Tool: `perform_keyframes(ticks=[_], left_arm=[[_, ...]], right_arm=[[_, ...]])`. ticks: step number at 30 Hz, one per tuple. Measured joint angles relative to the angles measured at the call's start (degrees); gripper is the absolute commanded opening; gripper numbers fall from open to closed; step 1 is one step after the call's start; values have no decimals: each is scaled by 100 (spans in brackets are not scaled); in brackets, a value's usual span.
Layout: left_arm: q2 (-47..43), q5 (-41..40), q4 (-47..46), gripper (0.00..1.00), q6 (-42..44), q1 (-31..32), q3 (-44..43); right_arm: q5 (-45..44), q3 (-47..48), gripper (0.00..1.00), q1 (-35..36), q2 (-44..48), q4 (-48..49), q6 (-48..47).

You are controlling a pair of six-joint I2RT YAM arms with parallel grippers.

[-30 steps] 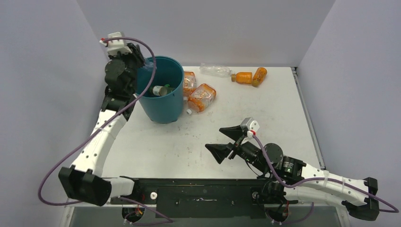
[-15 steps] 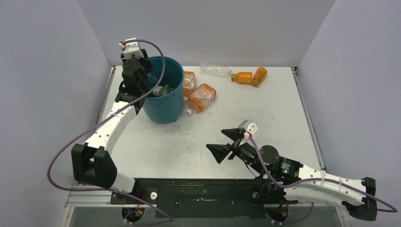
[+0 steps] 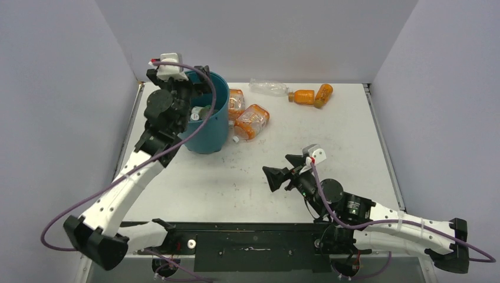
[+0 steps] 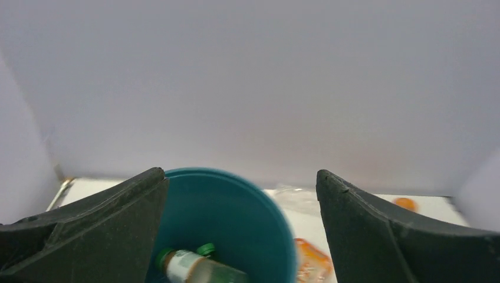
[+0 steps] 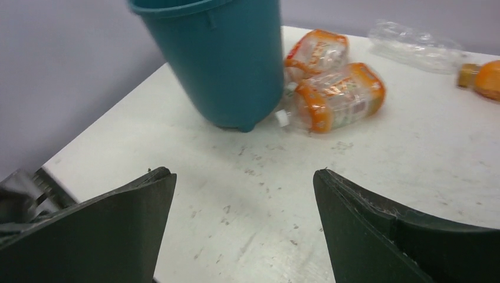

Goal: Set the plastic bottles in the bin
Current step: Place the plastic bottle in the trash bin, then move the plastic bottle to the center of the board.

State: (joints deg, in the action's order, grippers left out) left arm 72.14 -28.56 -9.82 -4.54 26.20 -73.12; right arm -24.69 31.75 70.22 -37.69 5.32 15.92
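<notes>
Pale grey walls (image 3: 253, 35) close in a white table (image 3: 330, 147). At its far left stands the teal bin (image 3: 207, 132), upright. The left gripper (image 4: 239, 173) hangs over the bin's mouth with its jaws spread wide and nothing between them. The right gripper (image 5: 242, 171), also spread and empty, sits well above the near table, facing the bin.

Two labelled bottles (image 3: 252, 121) lie touching the bin's right side. A crumpled clear bottle (image 3: 269, 88) and two orange bottles (image 3: 304, 96) lie along the far edge. A green-capped bottle (image 4: 194, 266) already rests inside.

The drop looks finished, so the left arm should rise straight clear of the rim before swinging, or it may tip the bin. The right could take the nearer labelled bottle across its body.
</notes>
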Motion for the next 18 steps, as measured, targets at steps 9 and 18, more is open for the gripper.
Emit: perform_keyframes(ticks=[9,18], left_arm=[[-2256,1585,256,96,-94,752,798],[-3139,1803,1357,96,-125,769,2605]], right_arm=[[-72,1054,90,-2656,-1556,-476,953],[2238,776,90,-4863,-3971,872,2511]])
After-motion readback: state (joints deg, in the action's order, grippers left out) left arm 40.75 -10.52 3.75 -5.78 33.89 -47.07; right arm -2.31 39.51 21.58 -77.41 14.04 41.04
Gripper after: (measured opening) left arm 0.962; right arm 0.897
